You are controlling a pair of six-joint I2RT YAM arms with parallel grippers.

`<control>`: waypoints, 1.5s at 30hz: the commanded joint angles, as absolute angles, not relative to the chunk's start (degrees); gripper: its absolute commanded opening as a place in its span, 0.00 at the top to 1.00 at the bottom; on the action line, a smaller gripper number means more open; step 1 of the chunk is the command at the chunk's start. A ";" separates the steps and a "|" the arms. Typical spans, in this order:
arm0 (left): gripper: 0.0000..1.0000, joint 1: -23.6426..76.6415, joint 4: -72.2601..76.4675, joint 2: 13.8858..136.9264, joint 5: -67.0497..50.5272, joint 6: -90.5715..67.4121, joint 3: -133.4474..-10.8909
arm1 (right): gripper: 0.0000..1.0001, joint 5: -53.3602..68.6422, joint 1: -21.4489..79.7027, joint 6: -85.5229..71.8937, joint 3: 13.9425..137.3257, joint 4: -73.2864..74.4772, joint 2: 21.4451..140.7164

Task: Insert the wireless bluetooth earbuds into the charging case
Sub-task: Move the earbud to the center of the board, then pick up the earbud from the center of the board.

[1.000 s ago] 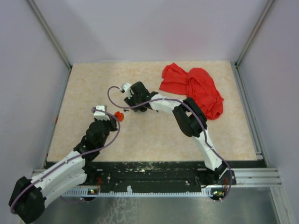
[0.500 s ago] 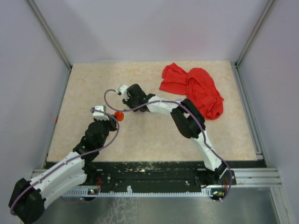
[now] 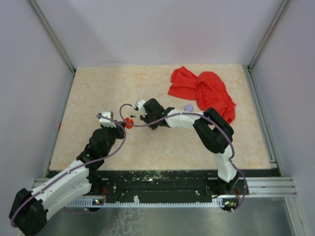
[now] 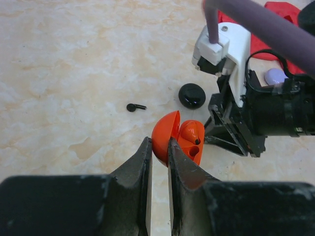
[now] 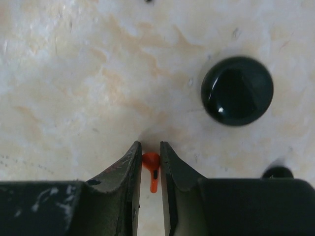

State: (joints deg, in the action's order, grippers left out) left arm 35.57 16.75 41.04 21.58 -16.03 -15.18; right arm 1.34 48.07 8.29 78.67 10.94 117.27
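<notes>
My left gripper (image 4: 158, 147) is shut on the lid of an open orange-red earbud case (image 4: 170, 135), held well above the table; one orange earbud (image 4: 191, 132) sits in a socket and a second socket shows as a dark hole. My right gripper (image 5: 150, 162) is shut on a small orange earbud (image 5: 151, 161) with a black spot, close to the tabletop. It stands just right of the case (image 3: 129, 122) in the top view. A closed round black charging case (image 5: 236, 90) lies on the table beyond it, also in the left wrist view (image 4: 191, 95). A tiny black earbud (image 4: 135, 107) lies loose.
A crumpled red cloth (image 3: 206, 93) lies at the back right. A lavender disc (image 3: 188, 107) sits beside the right arm, near the cloth. A small black thing (image 5: 277, 172) peeks out by my right finger. The two grippers are close together.
My right gripper has moved right and toward the near side, farther from the left gripper and the orange-red case. The lavender disc now shows behind the right arm. The left arm barely moved.
</notes>
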 commanded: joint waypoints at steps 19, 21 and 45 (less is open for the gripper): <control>1.00 35.27 20.58 43.39 12.48 -14.42 -16.07 | 0.73 -3.62 49.16 -1.20 58.99 22.73 98.30; 1.00 35.29 20.61 43.38 12.35 -14.48 -16.08 | 0.72 -4.04 49.26 -1.34 59.71 23.82 98.70; 1.00 35.29 20.65 43.34 11.95 -15.17 -15.92 | 0.66 -6.61 51.55 -4.55 69.96 31.01 105.92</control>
State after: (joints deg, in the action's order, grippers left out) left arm 35.57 18.52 43.72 12.45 -15.18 -15.18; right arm -5.96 50.96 -3.09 66.92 30.33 104.64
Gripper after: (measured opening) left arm 0.200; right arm 0.339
